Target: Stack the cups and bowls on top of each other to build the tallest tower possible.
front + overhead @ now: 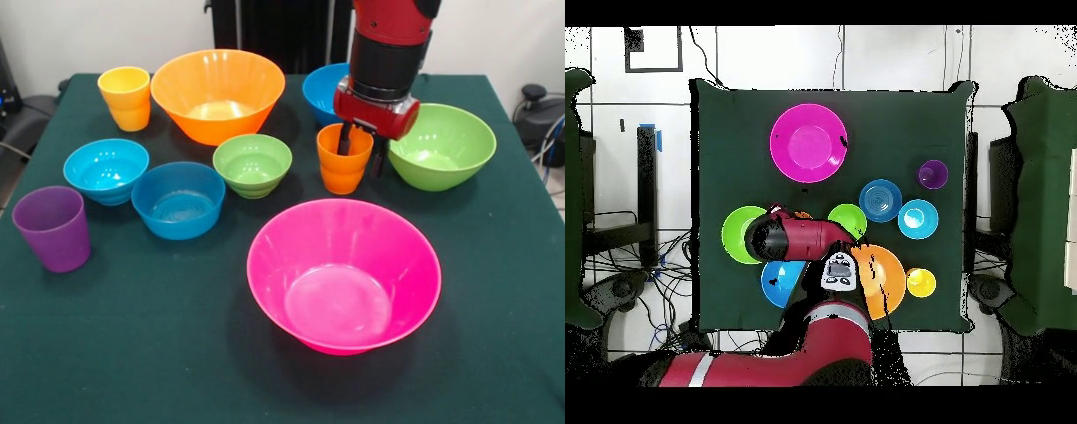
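Observation:
My gripper (362,148) hangs over the orange cup (340,170) at the table's far middle. It is open: one finger (345,140) is inside the cup and the other (379,157) is outside its right wall. The cup stands upright on the table; in the overhead view only a sliver of it (803,213) shows beside the arm. The large pink bowl (342,274) stands empty in front of it. The medium green bowl (441,146) is just right of the gripper. The large orange bowl (218,93) is at the back. No pile stands; every piece sits alone.
A yellow cup (124,97) stands at the back left and a purple cup (53,227) at the left front. A small green bowl (252,163), a cyan bowl (106,170) and a blue bowl (178,199) sit left of the orange cup. Another blue bowl (320,88) is behind the arm.

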{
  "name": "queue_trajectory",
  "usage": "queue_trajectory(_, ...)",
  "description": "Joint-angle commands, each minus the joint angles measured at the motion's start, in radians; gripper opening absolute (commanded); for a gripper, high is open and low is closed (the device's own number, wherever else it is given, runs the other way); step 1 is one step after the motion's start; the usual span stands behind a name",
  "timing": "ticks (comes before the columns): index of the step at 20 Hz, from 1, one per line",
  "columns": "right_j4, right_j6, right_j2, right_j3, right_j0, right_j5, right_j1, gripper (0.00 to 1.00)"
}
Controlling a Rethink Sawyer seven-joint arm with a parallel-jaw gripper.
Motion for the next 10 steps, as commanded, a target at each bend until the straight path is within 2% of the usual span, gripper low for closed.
queue_trajectory(1,0.004,0.081,0.076,-0.055,0.019,-0.050,0.016,1.00)
queue_trajectory(10,0.003,0.065,0.099,-0.046,-0.001,-0.027,-0.004,1.00)
